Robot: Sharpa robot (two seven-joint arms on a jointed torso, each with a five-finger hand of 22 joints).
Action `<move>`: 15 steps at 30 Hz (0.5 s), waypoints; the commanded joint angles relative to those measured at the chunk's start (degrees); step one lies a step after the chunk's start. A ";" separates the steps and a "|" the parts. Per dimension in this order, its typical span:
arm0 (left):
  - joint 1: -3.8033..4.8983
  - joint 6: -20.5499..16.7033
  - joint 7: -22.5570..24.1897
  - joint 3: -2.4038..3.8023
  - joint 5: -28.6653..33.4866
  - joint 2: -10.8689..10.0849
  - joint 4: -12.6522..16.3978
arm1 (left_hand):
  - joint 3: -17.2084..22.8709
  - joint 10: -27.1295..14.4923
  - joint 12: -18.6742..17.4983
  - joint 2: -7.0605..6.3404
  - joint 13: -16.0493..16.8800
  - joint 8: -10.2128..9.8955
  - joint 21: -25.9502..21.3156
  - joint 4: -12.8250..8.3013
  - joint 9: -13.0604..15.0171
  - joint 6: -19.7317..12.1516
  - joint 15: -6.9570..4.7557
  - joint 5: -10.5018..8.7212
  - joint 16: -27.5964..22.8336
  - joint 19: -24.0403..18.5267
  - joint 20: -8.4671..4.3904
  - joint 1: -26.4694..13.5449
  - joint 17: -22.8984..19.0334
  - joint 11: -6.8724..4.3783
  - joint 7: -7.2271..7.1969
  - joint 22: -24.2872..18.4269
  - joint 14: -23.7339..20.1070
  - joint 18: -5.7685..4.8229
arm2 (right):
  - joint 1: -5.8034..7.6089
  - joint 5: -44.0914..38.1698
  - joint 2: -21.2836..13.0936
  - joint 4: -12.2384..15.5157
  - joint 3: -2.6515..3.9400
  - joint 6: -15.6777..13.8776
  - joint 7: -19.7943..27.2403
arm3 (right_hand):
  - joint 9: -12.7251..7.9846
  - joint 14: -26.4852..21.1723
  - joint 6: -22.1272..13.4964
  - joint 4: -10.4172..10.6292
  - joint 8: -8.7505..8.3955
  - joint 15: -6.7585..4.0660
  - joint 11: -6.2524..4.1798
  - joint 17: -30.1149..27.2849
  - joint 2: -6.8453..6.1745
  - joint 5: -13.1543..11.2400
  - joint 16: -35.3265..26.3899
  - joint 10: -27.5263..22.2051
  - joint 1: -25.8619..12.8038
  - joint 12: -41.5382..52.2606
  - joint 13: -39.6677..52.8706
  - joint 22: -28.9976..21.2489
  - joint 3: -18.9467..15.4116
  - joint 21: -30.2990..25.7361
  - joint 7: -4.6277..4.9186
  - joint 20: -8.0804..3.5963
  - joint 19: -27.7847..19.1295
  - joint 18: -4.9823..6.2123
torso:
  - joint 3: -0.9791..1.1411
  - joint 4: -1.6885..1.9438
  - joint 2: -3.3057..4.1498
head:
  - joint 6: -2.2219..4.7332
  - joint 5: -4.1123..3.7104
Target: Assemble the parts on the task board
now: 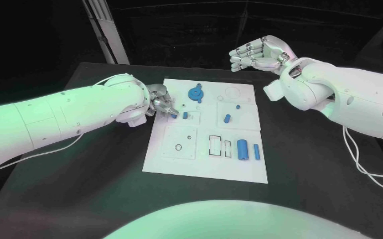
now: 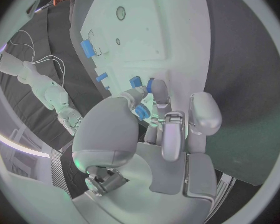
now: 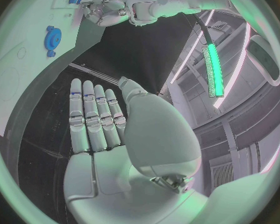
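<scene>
Your left hand (image 1: 160, 104) at left edge of white rectangular task board (image 1: 180, 164), fingertips pinching small blue block part (image 2: 142, 112) just over board. Your right hand (image 1: 257, 54) raised beyond board's far edge, fingers curled, holding nothing. Round blue gear-shaped part (image 1: 195, 93) lies near board's far end.

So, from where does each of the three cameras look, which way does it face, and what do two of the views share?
Head view: from the robot's head, looking down at the task board; both white arms enter, the left hand at the board's edge, the right hand raised beyond it.
Left wrist view: behind the left hand, facing the board; its fingers pinch a small blue part.
Right wrist view: behind the right hand, open, facing across the table.
Shared: the head and right wrist views both show the blue round part.
</scene>
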 commanded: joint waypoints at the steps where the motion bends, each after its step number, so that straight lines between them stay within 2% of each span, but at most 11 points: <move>1: -0.14 2.46 -0.42 -0.12 -0.17 0.38 -0.26 | 7.38 0.62 0.52 -0.12 0.40 0.23 0.09 -6.85 -0.04 0.49 -0.45 0.21 0.11 0.24 -0.27 -0.87 12.25 -0.04 -0.23 0.08 5.25 -0.34 | 0.10 0.21 -0.02 0.15 0.03 0.38 0.45 | -0.03 -0.10 -0.31 -0.43 -0.17 -0.15 0.02 -0.07 0.44 0.24 0.01 -0.55 -0.32 -0.02 0.02 -0.07 -0.03 -0.21 -0.05 0.25 0.29 0.24 | -0.02 0.02 0.00 | -0.10 -0.04; 15: -0.14 3.89 -0.99 -0.12 -0.14 1.12 -1.30 | 6.11 2.00 3.34 -0.53 4.25 0.50 0.47 -5.48 -0.09 1.68 -0.90 0.07 0.29 0.49 -0.63 -3.20 12.65 -0.62 -1.02 0.54 5.33 -0.44 | 0.11 0.21 -0.09 0.23 0.03 0.48 0.34 | -0.03 -0.10 -0.31 -0.43 -0.17 -0.15 0.02 -0.07 0.44 0.24 0.01 -0.55 -0.32 -0.02 0.02 -0.07 -0.03 -0.21 -0.05 0.25 0.29 0.24 | -0.02 0.05 -0.02 | -0.11 -0.18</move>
